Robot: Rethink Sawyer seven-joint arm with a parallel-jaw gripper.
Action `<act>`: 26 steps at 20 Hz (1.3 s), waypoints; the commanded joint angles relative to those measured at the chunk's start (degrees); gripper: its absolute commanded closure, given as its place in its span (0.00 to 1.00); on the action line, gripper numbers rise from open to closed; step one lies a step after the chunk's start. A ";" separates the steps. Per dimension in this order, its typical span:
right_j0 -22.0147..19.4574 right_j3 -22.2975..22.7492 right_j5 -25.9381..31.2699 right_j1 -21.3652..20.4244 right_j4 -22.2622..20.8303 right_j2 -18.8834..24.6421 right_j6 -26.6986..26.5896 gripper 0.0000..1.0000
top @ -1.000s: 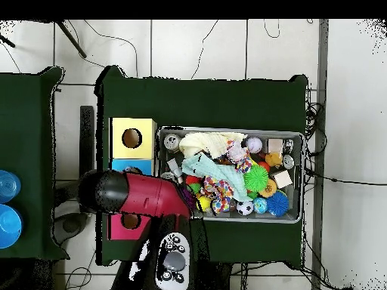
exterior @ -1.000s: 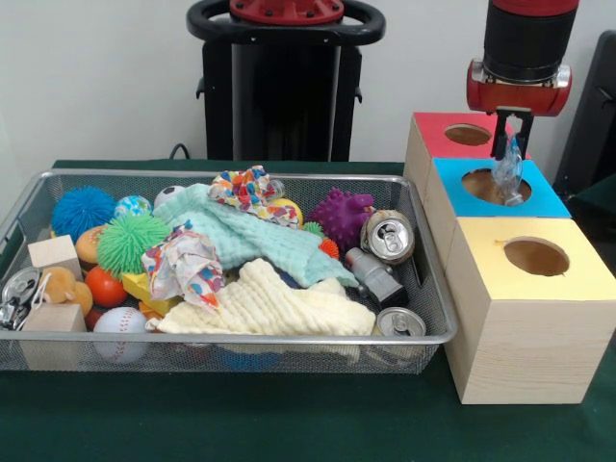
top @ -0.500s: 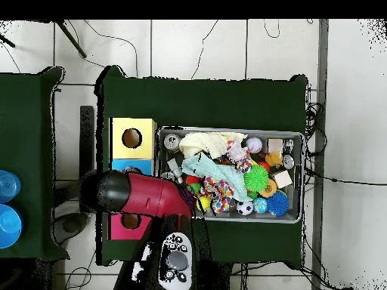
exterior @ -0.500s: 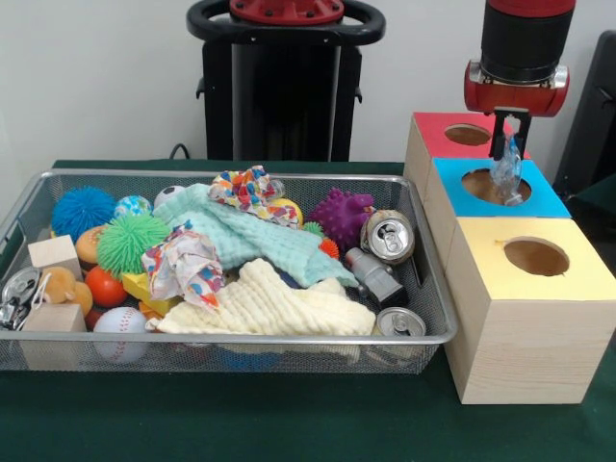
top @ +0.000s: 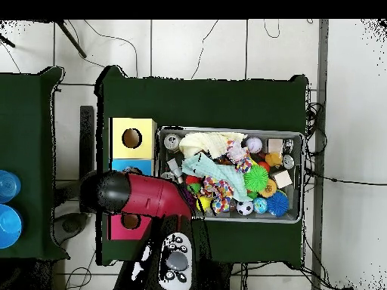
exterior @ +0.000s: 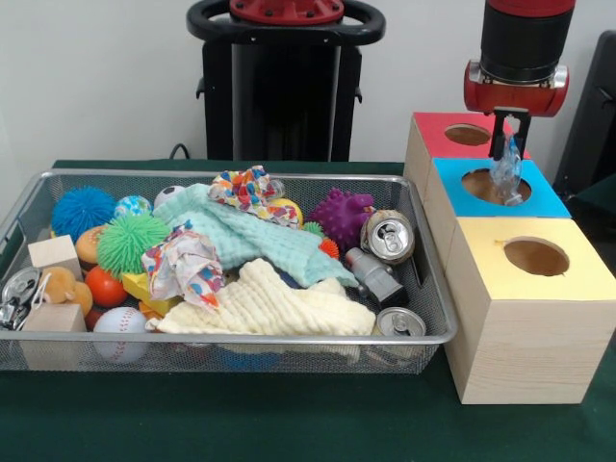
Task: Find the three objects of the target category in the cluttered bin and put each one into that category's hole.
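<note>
green cloth (exterior: 241,414) over tiled floor (top: 196,45)

We see a bench (exterior: 241,423) covered with dark green cloth. On it stands a wire mesh bin (exterior: 221,351) full of mixed things. Just beside the bin stands a row of three wooden boxes: yellow-topped (exterior: 525,327), blue-topped (exterior: 445,207) and red-topped (exterior: 433,135).

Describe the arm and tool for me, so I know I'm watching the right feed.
The arm is a thick black cylinder ending in a glossy red collar. From it hangs the tool: short, thin, dark fingers. Overhead, the arm shows as a red link with a rounded black end.
</note>
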 commanded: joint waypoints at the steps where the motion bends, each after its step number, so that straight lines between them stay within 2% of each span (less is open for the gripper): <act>1: -2.37 3.17 -9.19 4.99 -1.24 2.32 8.68 1.00; 21: -3.34 2.68 -7.99 5.13 -1.22 2.72 7.70 1.00; 22: -3.26 2.59 -7.83 5.15 -1.37 2.54 7.71 0.00; 26: -3.56 2.73 -7.49 5.10 -1.35 2.67 7.41 0.00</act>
